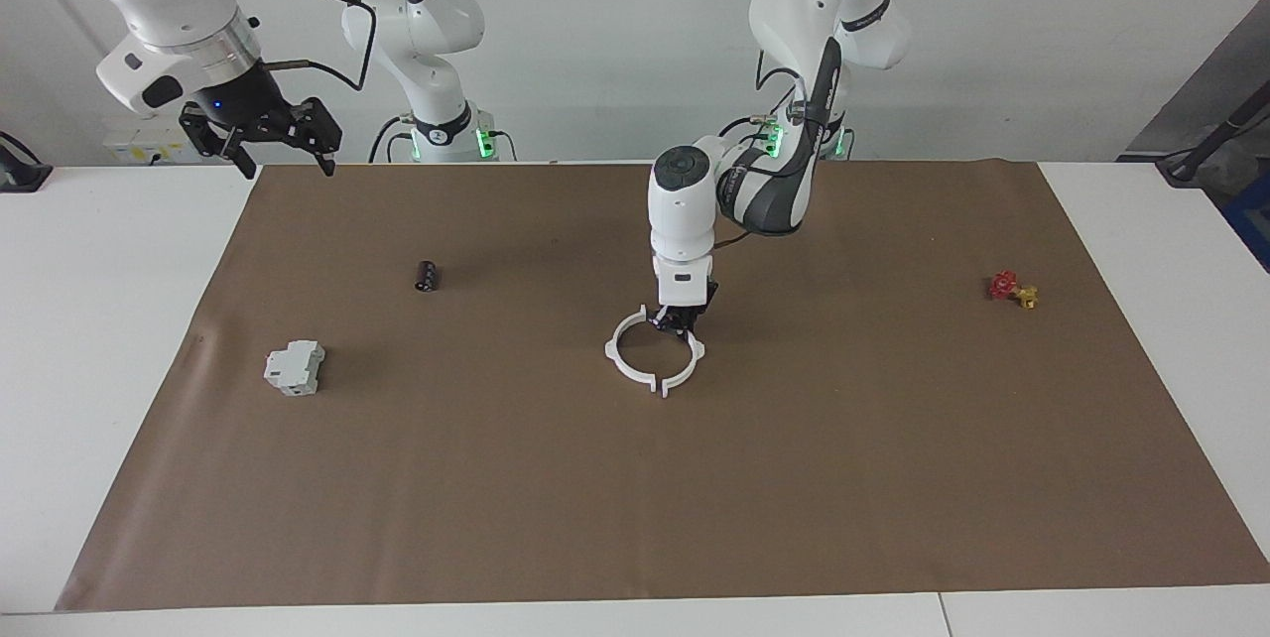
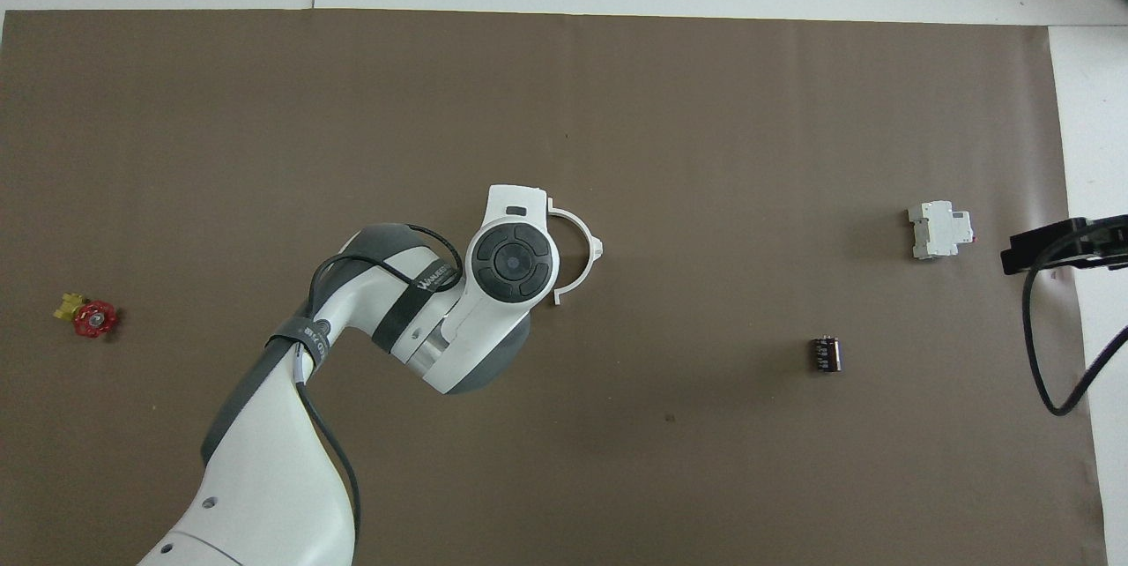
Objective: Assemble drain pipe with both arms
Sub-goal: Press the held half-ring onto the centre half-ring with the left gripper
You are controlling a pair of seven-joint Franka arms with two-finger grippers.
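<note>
The drain pipe [image 1: 622, 375] lies in the middle of the brown mat as two thin white half-rings set together into a ring, with small tabs and a gap at the joints. My left gripper [image 1: 678, 321] is down at the ring's rim on the side nearer to the robots. In the overhead view the left arm covers half of the ring, and only the half-ring [image 2: 589, 231] toward the right arm's end shows. My right gripper [image 1: 263, 136] is open and empty, and waits raised over the mat's edge at the right arm's end; it also shows in the overhead view [image 2: 1057, 247].
A grey-white boxy block [image 1: 294, 367] [image 2: 940, 229] and a small black cylinder [image 1: 428, 276] [image 2: 826, 353] lie toward the right arm's end. A small red and yellow part [image 1: 1012, 289] [image 2: 88, 316] lies toward the left arm's end. The brown mat [image 1: 635, 518] covers a white table.
</note>
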